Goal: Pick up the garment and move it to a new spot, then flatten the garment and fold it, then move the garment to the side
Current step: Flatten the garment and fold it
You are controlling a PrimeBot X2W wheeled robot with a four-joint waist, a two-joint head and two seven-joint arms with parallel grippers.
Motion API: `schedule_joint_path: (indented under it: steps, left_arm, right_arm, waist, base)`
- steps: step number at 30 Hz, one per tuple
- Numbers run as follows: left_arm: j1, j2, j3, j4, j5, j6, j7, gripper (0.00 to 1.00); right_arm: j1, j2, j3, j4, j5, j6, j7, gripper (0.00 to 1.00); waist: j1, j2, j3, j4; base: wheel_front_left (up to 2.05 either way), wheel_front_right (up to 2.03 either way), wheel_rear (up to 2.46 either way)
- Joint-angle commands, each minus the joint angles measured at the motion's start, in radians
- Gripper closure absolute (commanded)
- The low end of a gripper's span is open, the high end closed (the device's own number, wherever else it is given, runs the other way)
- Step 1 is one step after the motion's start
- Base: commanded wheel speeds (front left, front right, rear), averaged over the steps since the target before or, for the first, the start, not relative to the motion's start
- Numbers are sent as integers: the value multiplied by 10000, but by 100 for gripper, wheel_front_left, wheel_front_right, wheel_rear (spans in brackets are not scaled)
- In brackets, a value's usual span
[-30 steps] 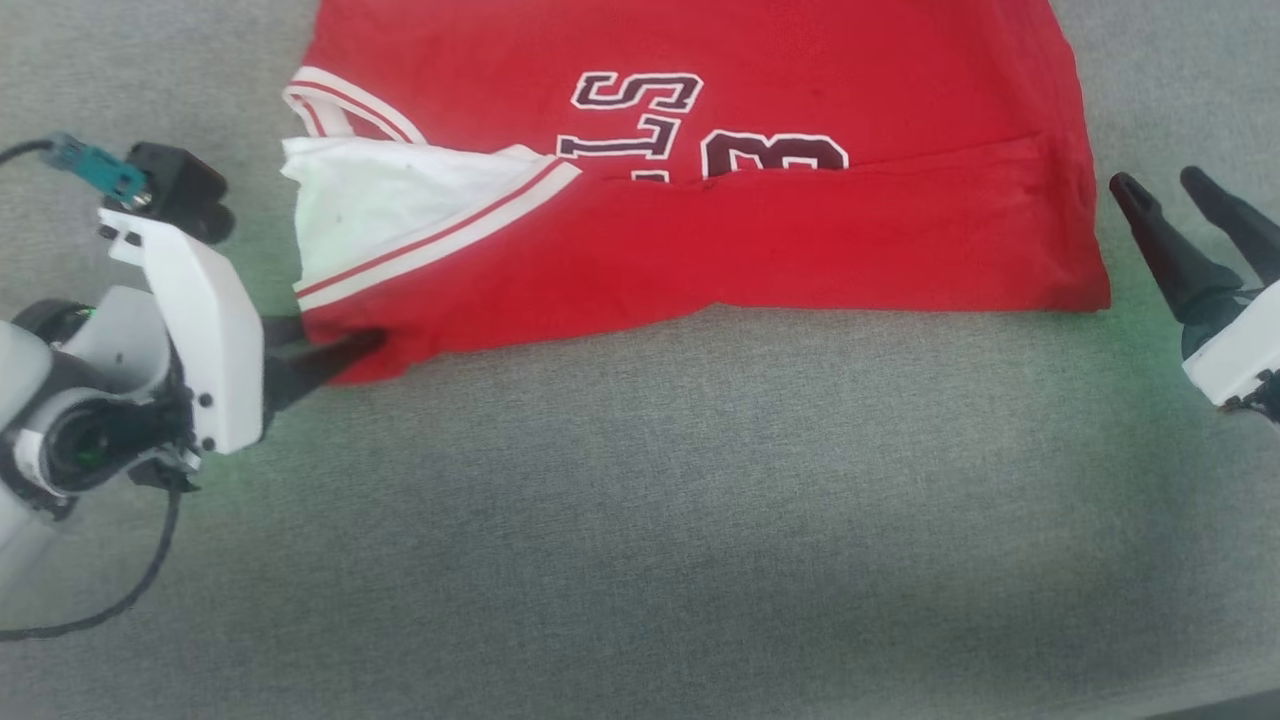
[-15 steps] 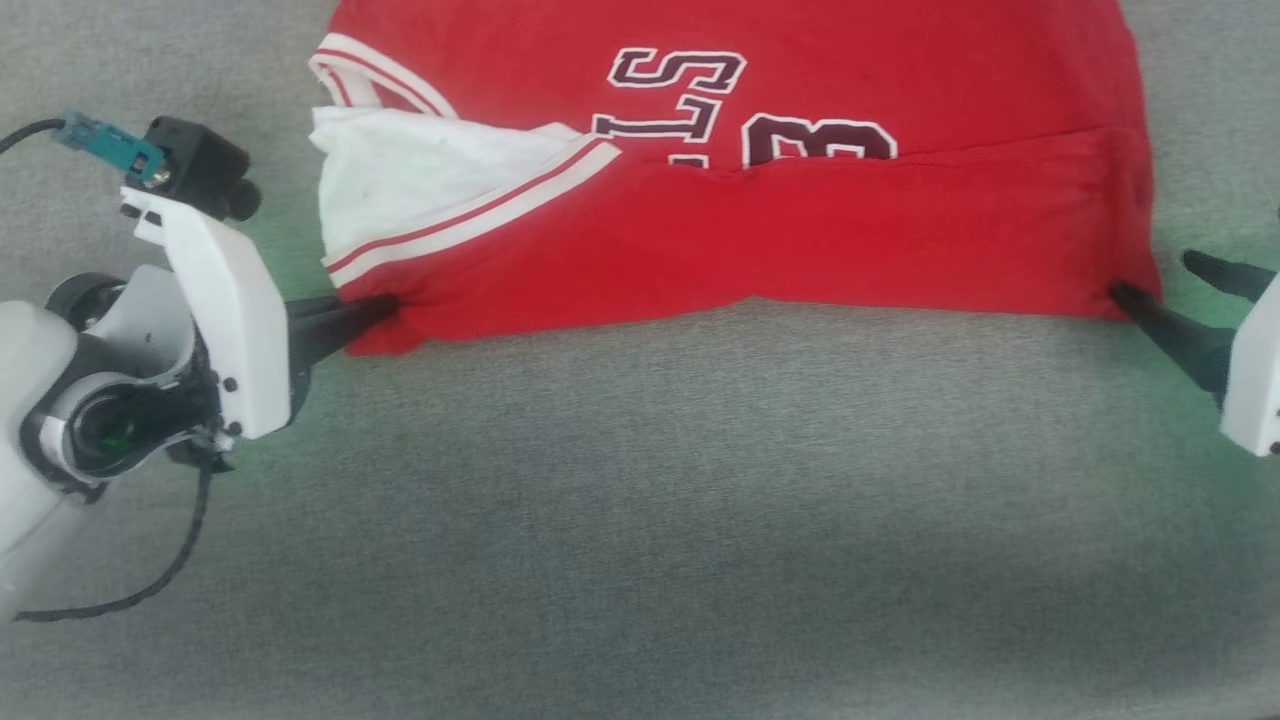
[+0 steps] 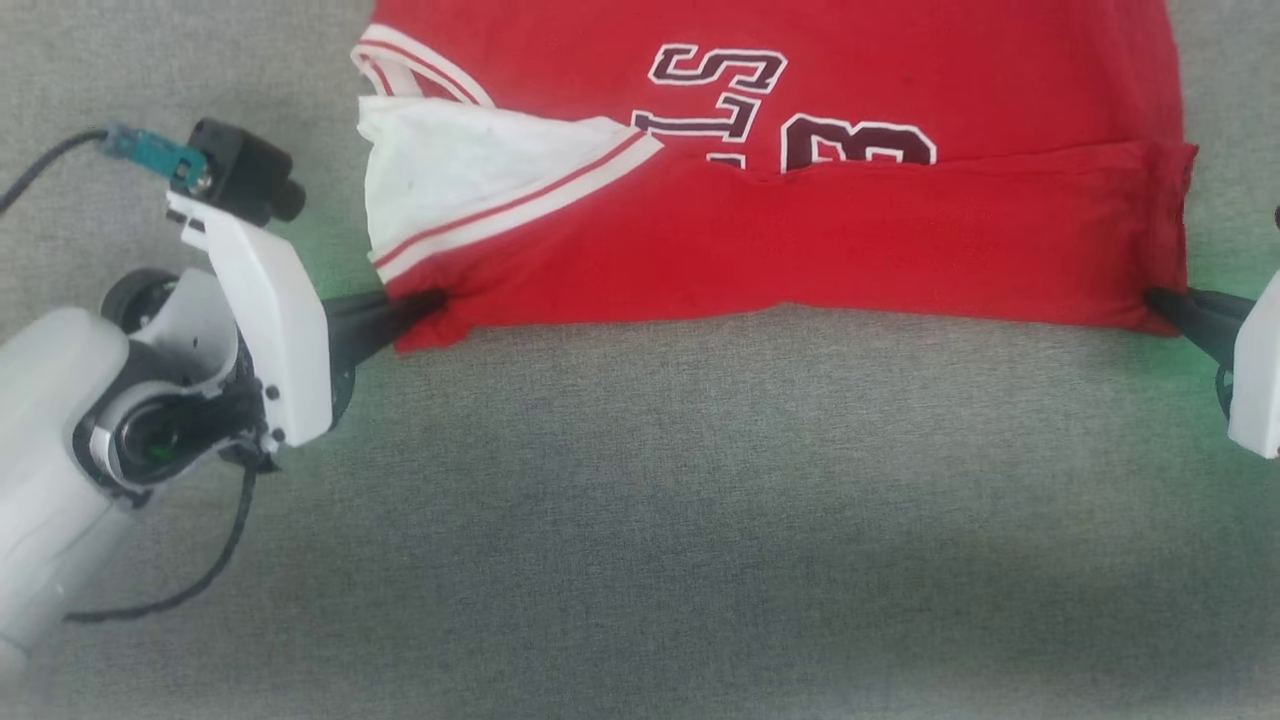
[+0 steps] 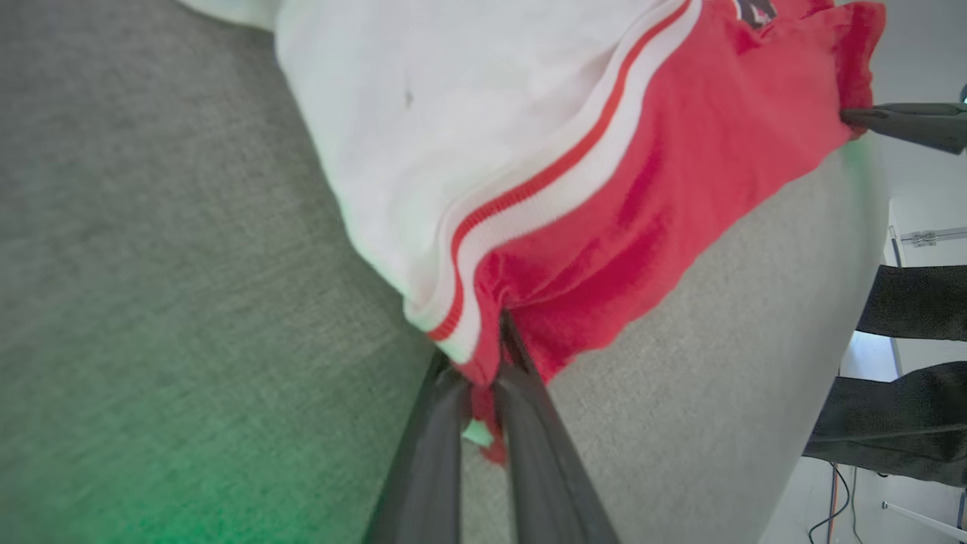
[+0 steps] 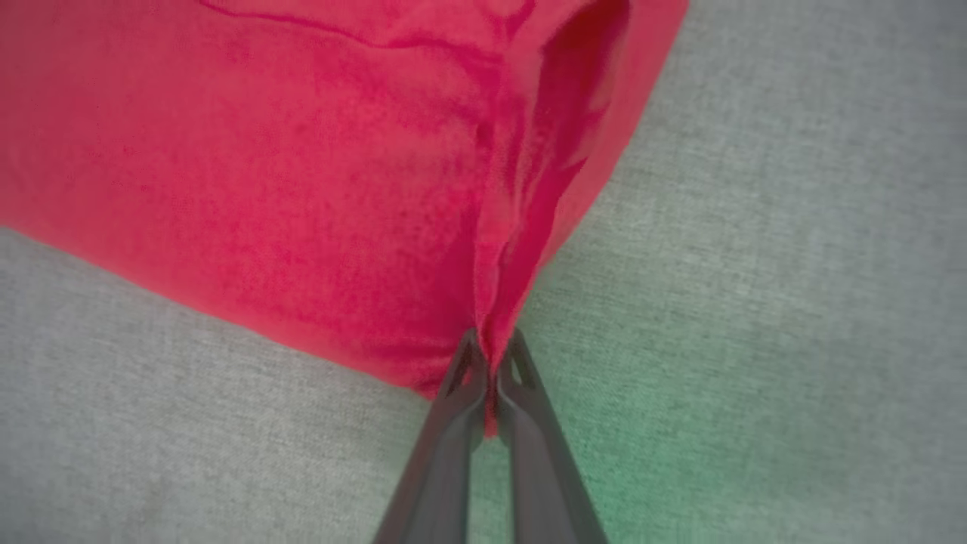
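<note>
The garment (image 3: 800, 250) lies on the grey cloth surface (image 3: 640, 520) at 12 o'clock in head view, w/ its far part cut off by the frame. Its near portion is folded up over the black white-edged print, hiding the lower half of the letters & number. The white sleeve w/ striped trim shows at approx 10 o'clock on the garment.

The left gripper (image 3: 425, 303) comes in from 9 o'clock, fingers pressed together on the near-left corner. Left wrist view shows red cloth nipped btwn the two fingers, just below the striped trim. The right gripper (image 3: 1155, 300) comes in from 3 o'clock, tips pinching the near-right corner. Right wrist view shows a ridge of red cloth squeezed btwn them.

Vs 1 sec ago: the right gripper was spread wide & apart from the garment, off its right edge. Half a sec ago one tip touched the corner w/ the other finger still off. Now both are closed on it. The left gripper was already at its corner 1 sec ago and is now clamped there. The whole head view has slid rightward, so the camera moved, not the garment. The fold & white flap look the same.

A black wrist camera (image 3: 240, 170) w/ a teal plug sits on the left arm at approx 10 o'clock. A green glow tints the surface beside each gripper.
</note>
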Motion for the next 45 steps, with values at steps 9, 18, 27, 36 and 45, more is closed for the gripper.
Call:
schedule_joint_path:
  steps: [9, 18, 27, 36, 45]
  left_arm:
    - [1422, 800, 50, -1197, -508, 120, -462, 100]
    - [3054, 1687, -111, -3443, -854, 624, -1105, 100]
    - [3806, 1927, -176, -4209, -821, 981, -1630, 96]
    - [3654, 2025, 579, -3792, -686, 938, -2823, 0]
    - [2656, 1403, 1767, -2350, -210, 1151, -4619, 0]
  right_arm:
    - [645, -223, -110, 5, 107, -20, -79, 100]
    - [1880, -904, -362, -328, 594, -18, 605, 100]
    - [2768, -943, -1180, -819, 657, -20, 519, 70]
    - [2887, -358, -2018, -1808, 231, -17, -240, 0]
    - [1758, 952, -1776, -2057, -740, -12, -3376, 0]
  waist:
    - [0, 0, -813, 193]
    - [0, 0, -1147, 512]
    - [0, 0, -1232, 535]
    - [0, 0, -1491, 387]
    - [0, 0, -1157, -105]
  base:
    - [0, 0, 0]
    - [0, 0, 0]
    - [0, 0, 0]
    - [0, 0, 0]
    - [0, 0, 0]
